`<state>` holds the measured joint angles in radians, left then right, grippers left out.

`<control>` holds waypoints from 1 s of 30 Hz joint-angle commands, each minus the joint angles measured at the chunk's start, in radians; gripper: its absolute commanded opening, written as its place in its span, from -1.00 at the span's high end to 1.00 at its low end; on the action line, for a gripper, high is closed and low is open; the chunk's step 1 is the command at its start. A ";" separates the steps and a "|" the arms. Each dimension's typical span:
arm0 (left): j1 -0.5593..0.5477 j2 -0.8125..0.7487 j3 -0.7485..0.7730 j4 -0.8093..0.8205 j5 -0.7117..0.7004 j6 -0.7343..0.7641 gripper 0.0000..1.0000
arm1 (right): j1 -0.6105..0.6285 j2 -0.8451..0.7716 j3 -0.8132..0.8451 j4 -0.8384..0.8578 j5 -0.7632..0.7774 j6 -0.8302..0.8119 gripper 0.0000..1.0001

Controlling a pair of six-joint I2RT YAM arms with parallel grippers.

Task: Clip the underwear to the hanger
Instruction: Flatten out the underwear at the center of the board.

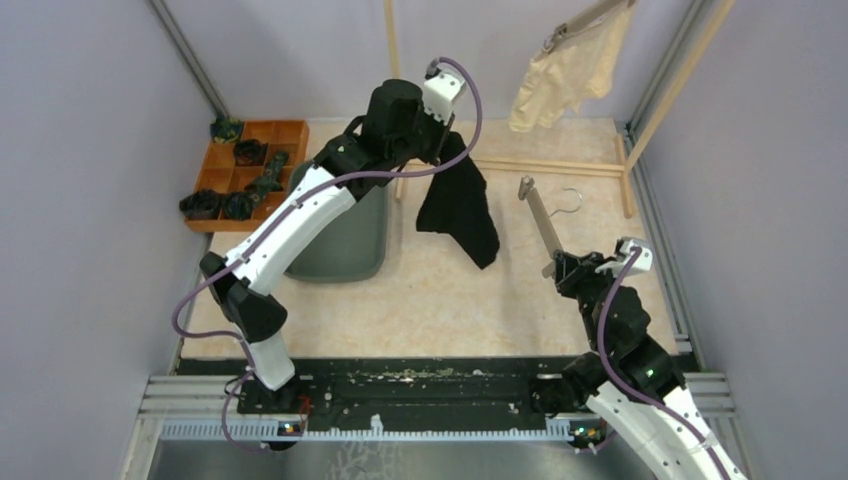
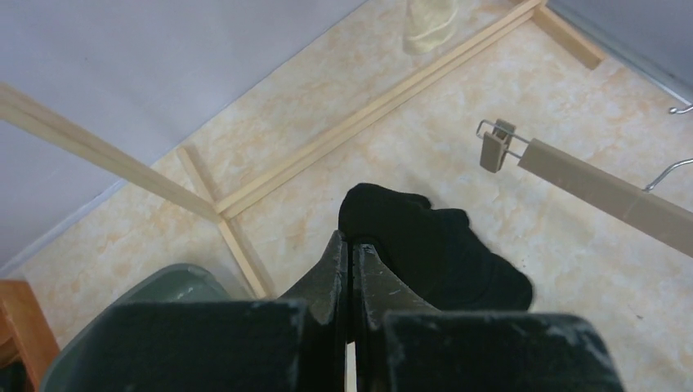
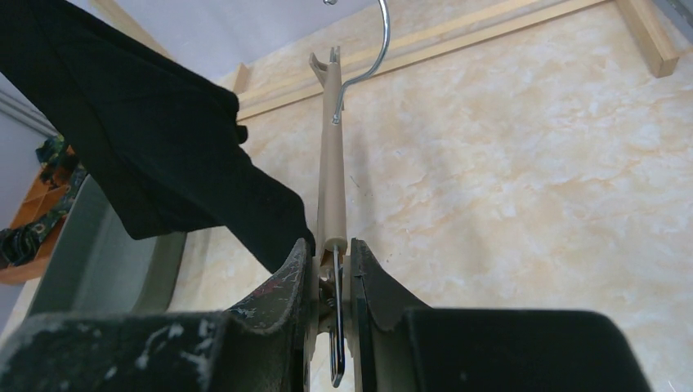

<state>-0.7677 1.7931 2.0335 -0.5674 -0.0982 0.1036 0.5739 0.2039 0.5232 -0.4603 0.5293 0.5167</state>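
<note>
My left gripper (image 1: 441,152) is shut on the black underwear (image 1: 462,208) and holds it up above the table; the cloth hangs down from the jaws. In the left wrist view the shut gripper (image 2: 351,245) pinches the black underwear (image 2: 441,253). My right gripper (image 1: 562,268) is shut on the near clip of a beige hanger (image 1: 541,220), held level to the right of the black cloth. In the right wrist view the gripper (image 3: 331,255) squeezes the clip, and the hanger (image 3: 330,180) runs away from it. The cream-yellow underwear (image 1: 570,70) hangs clipped on another hanger at the back right.
A grey bin (image 1: 345,240) stands under my left arm. A wooden tray (image 1: 240,170) with dark items sits at the back left. A wooden rack frame (image 1: 560,165) runs along the back, with posts at the back middle and right.
</note>
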 commanded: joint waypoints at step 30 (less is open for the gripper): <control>0.034 0.417 0.029 0.138 -0.208 -0.037 -0.21 | 0.004 -0.022 -0.012 0.050 0.036 -0.017 1.00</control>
<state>-0.7483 2.2330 2.0628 -0.5846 -0.3359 0.0990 0.5739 0.1932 0.5037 -0.4610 0.5320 0.5163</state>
